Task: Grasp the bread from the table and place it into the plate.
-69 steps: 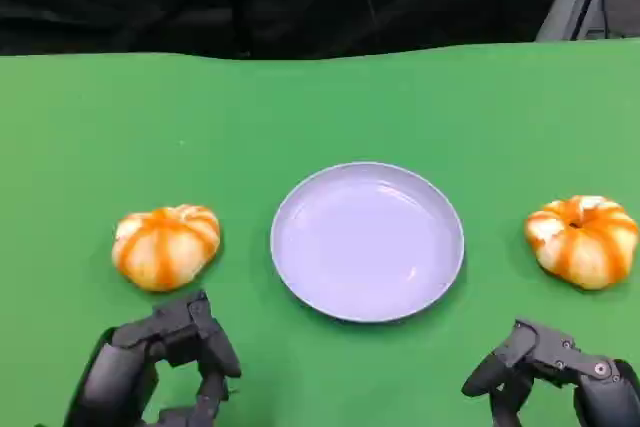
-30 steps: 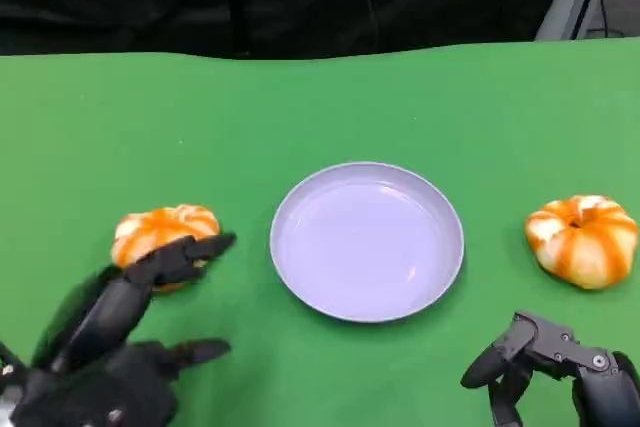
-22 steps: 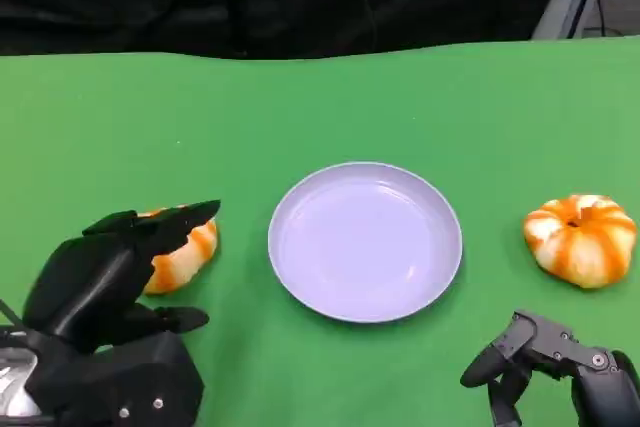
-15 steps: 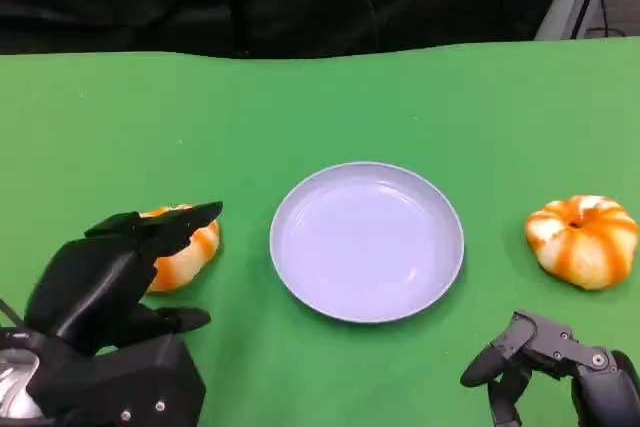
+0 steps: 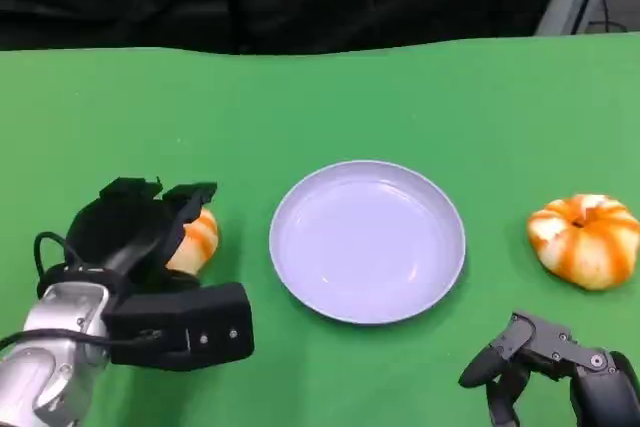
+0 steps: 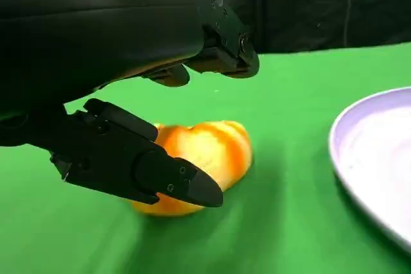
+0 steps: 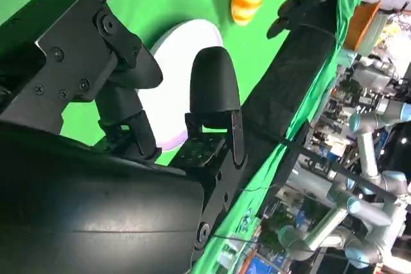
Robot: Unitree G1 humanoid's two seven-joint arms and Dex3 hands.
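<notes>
The left hand (image 5: 140,237) has come down over the left bread (image 5: 192,242), fingers (image 6: 138,165) spread around it, not yet clamped; the plate (image 5: 367,242) waits beside it.

A glossy smooth plate (image 5: 367,241) sits on matt green cloth (image 5: 320,107); the bread (image 6: 199,158) looks shiny-glazed.
</notes>
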